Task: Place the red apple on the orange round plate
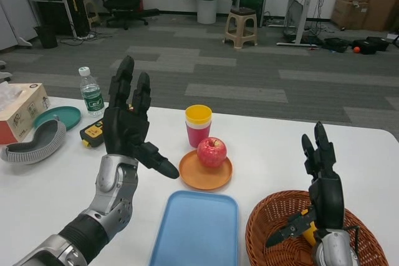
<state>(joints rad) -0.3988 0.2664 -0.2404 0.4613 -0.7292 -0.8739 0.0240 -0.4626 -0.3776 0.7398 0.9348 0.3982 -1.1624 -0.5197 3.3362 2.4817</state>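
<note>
1. Bench (50,182): crowded w/ a blue tray (196,230) and a wicker basket (265,238) just beside the plate; any low arm sweep is risking a knock.
2. Left hand (128,123): hovering raised, fingers spread, holding nothing; thumb is pointing toward the plate, so dropping it could be clipping the fruit.
3. Right hand (321,182): waiting over the basket, fingers apart, nothing held.
4. Orange round plate (193,175): shallow rim, apple could be rolling off if nudged.
5. Red apple (212,152): sitting upright on the plate, glossy, stem up; task is looking done.
</note>
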